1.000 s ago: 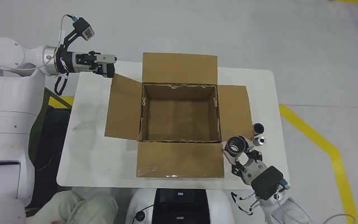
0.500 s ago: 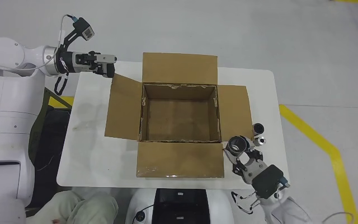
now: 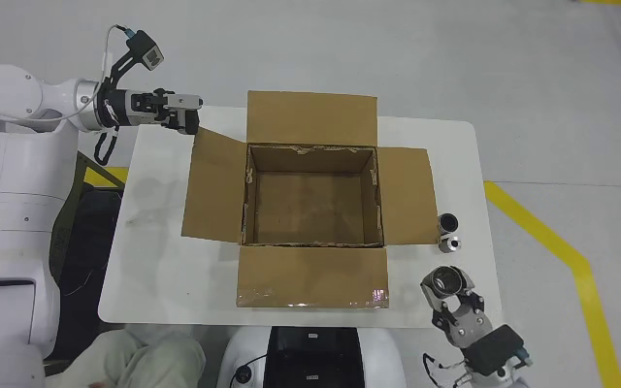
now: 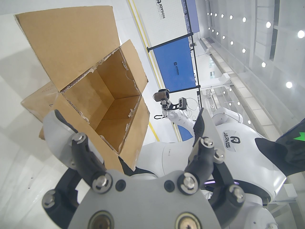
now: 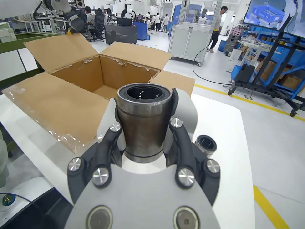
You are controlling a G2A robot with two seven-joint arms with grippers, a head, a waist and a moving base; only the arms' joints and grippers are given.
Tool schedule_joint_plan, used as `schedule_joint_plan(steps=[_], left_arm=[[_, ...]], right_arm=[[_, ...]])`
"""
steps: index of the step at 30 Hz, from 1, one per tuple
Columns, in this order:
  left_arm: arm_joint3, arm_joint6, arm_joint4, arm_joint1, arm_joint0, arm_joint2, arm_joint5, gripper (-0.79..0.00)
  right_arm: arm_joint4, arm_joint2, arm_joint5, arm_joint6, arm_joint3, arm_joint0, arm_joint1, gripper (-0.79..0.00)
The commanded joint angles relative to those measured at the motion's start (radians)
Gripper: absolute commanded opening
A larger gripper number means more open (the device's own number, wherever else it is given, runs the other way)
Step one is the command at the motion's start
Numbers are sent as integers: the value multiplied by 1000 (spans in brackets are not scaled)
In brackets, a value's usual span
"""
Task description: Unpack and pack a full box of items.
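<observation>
While clamped in R gripper, dark hollow steel cylinder w/ black-rimmed bore hangs over near-right corner of white table, beside brown cardboard box; L gripper, jaws apart, by far-left flap.

Shows a cardboard box open in the middle of a white table, all four flaps folded outward. Finds the right gripper over the near right corner, clamped round a metal cylinder. Places a second cylinder upright just beside the right flap, and the left gripper at the far edge, near the left flap.
</observation>
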Motion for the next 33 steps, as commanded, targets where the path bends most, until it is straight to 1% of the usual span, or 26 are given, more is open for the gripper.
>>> schedule_joint_plan(steps=[1, 9, 15, 20, 23, 33], left_arm=[[0, 0, 0, 0, 0, 0, 0, 0], [0, 0, 0, 0, 0, 0, 0, 0], [0, 0, 0, 0, 0, 0, 0, 0], [0, 0, 0, 0, 0, 0, 0, 0], [0, 0, 0, 0, 0, 0, 0, 0], [0, 0, 0, 0, 0, 0, 0, 0]], right_arm=[[2, -4, -6, -10, 39, 18, 1, -785], [34, -27, -36, -57, 200, 96, 1, -785], [65, -42, -28, -80, 330, 169, -1, -785], [73, -56, -13, -65, 405, 218, -3, -785], [91, -63, -18, -52, 430, 236, -4, -785], [90, -64, -20, -50, 430, 237, -3, -785]])
